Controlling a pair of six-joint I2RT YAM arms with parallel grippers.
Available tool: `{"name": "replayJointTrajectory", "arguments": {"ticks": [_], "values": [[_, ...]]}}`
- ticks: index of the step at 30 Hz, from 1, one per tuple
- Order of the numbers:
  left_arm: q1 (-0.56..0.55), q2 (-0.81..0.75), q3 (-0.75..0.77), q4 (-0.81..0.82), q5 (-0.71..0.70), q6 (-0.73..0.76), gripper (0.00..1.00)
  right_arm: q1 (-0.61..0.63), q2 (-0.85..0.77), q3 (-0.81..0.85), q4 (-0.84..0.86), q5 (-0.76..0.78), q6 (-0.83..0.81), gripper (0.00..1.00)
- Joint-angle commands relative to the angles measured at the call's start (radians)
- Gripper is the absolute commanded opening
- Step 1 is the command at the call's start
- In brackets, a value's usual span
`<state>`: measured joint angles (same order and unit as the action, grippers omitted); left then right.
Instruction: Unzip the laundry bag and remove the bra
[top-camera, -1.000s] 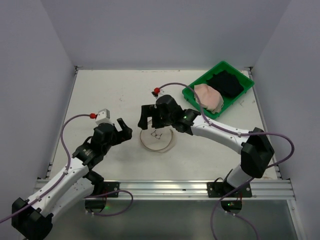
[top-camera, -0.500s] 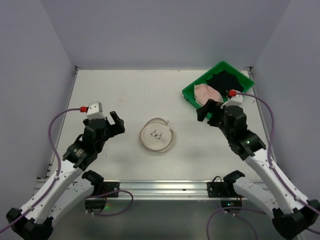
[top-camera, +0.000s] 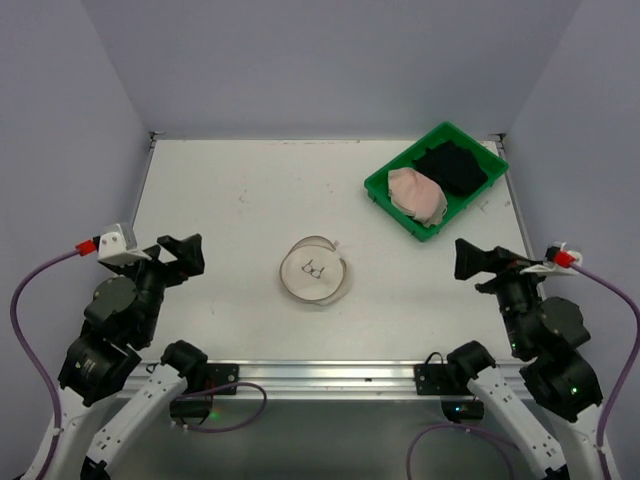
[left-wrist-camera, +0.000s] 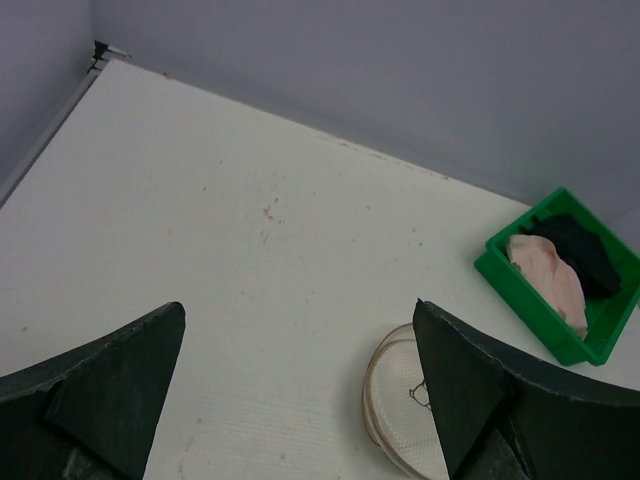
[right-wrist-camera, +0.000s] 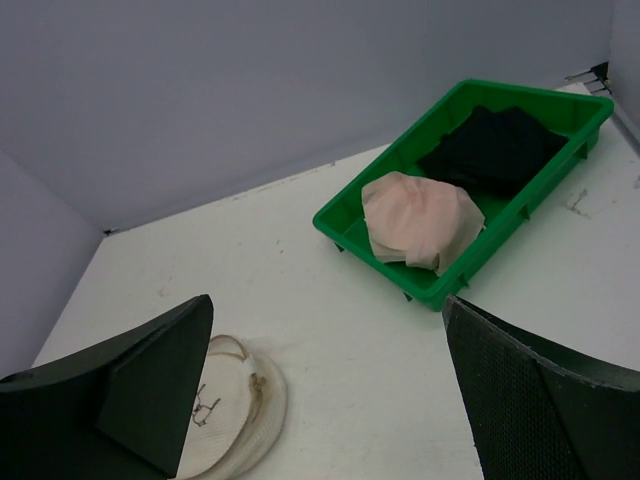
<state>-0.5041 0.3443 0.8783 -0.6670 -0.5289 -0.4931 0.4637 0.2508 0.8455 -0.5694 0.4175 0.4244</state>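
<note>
Both jaws withdrawn, spread | laundry bag (top-camera: 315, 270) unmoved, flat

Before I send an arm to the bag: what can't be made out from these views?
Zipper on the laundry bag: too small in the top view.
Bag's near side: cut off by the frame edge and a finger of the left gripper in the left wrist view, and of the right gripper in the right wrist view.
Bag's contents: not visible in any view.
</note>
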Motion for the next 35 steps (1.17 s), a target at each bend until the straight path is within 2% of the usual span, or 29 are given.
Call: {"name": "replayJointTrajectory", "arguments": {"ticks": [1,11,18,35], "values": [[0.004,-0.050,0.044,-0.048,-0.026,0.065,1.00,-0.003,-0.073,0.026,-0.053,0.032,-0.055,0.99],[0.004,-0.149,0.054,-0.075,-0.040,0.034,1.00,-0.002,-0.246,0.030,-0.076,0.027,-0.136,0.99],[0.004,-0.160,0.033,-0.054,-0.043,0.014,1.00,-0.002,-0.314,0.007,-0.072,0.017,-0.139,0.99],[0.004,-0.105,-0.044,0.030,0.018,-0.027,1.00,-0.002,-0.291,0.012,-0.056,-0.039,-0.135,0.99]]}}
